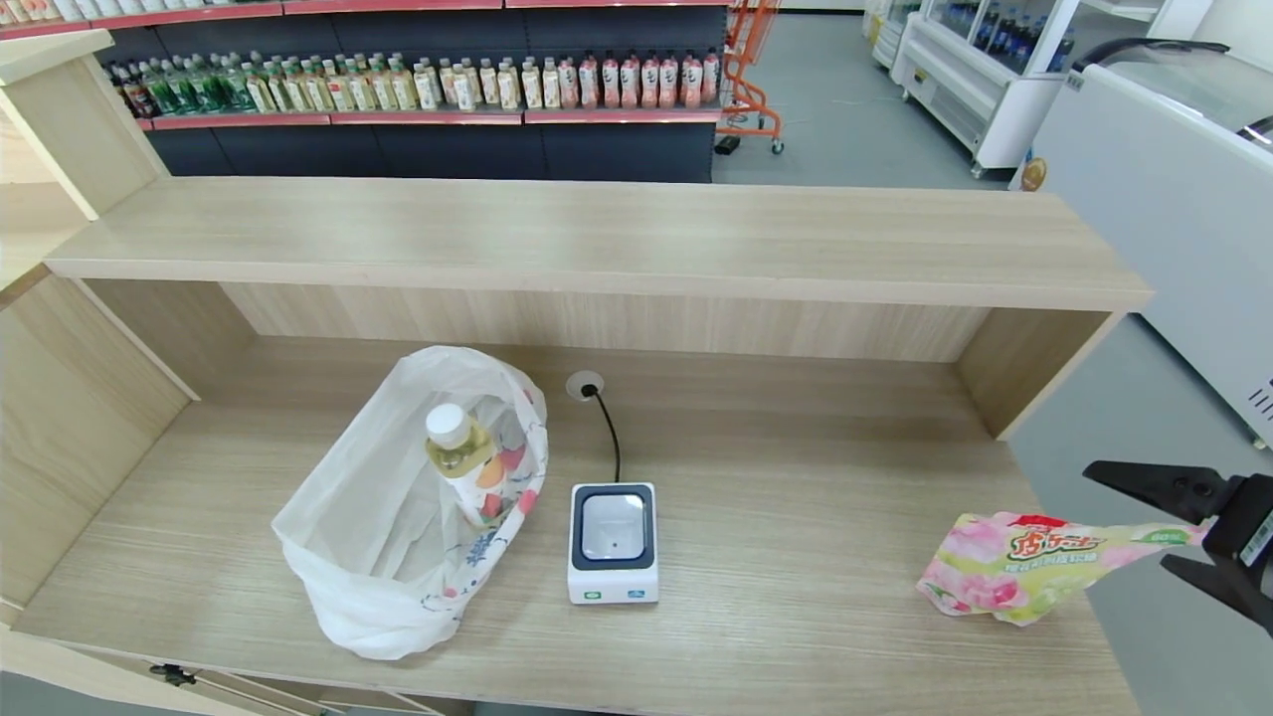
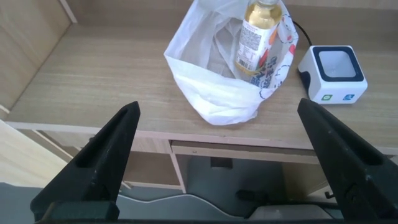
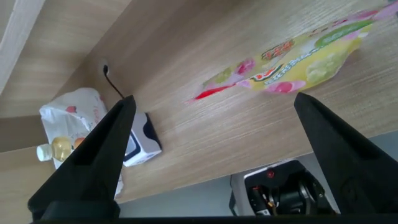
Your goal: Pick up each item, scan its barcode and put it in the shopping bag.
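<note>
A pink-and-green printed soft snack pouch (image 1: 1024, 577) lies flat at the right edge of the pale wooden bench (image 1: 796, 477), not yet lifted. The right pincer (image 1: 1126, 514) is wide apart at the pouch's outer end, gripping nothing. The step in hand looks like the pick-up. The next move calls for closing on the pouch, then carrying it to the white box-shaped scanner (image 1: 614, 542) mid-bench, barcode to the window. Beside the scanner the white plastic shopping bag (image 1: 338, 557) holds a yellow-drink bottle (image 1: 462, 457). The left pincer (image 2: 217, 106) hangs wide off the front edge.

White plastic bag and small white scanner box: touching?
Apart. Head view shows bare wooden counter between the white plastic bag and the small white scanner box.
</note>
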